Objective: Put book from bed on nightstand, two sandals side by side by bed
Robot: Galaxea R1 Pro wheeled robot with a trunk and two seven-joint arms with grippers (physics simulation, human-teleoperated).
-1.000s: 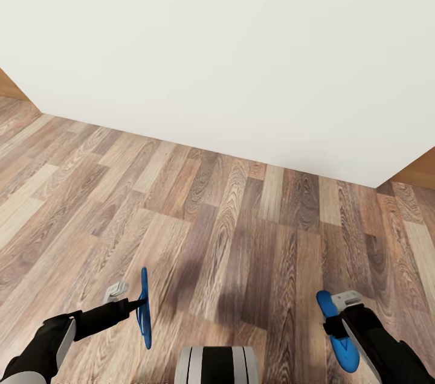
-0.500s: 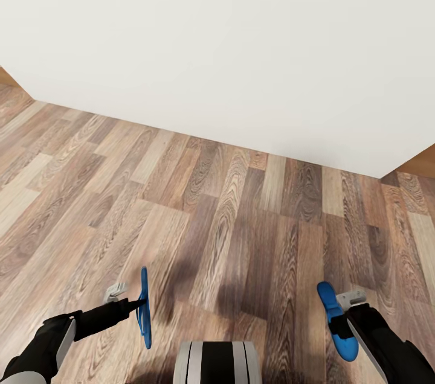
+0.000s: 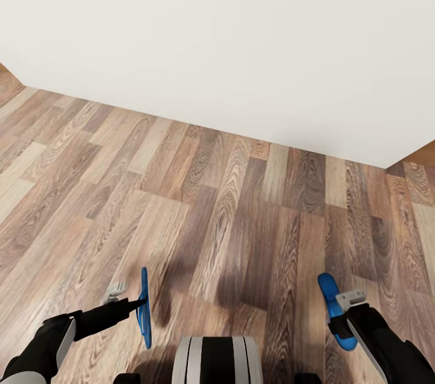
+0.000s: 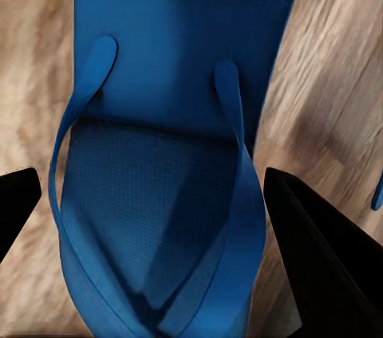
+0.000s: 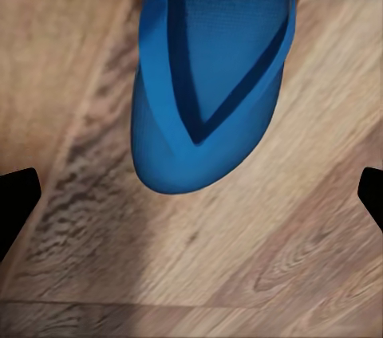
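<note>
Near L: left gripper (image 3: pixel 142 305) fingers clamped on left sandal (image 3: pixel 144 308), held edge-on above floor (image 3: pixel 229 215); straps seen close in left wrist view (image 4: pixel 159 194).
Near R: right gripper (image 3: pixel 339 316) fingers open, clear of right sandal (image 3: pixel 334 307), sole flat-ish, toe pointing near; toe end (image 5: pixel 209 75) over planks.
Far: white wall (image 3: pixel 241 40) across view.

Brown wood-plank floor (image 3: pixel 241 233) ran up to a plain white wall (image 3: pixel 241 40). Planks mixed light and dark grain. Soft shadows fell on the boards near the base. The right sandal rested on it.
</note>
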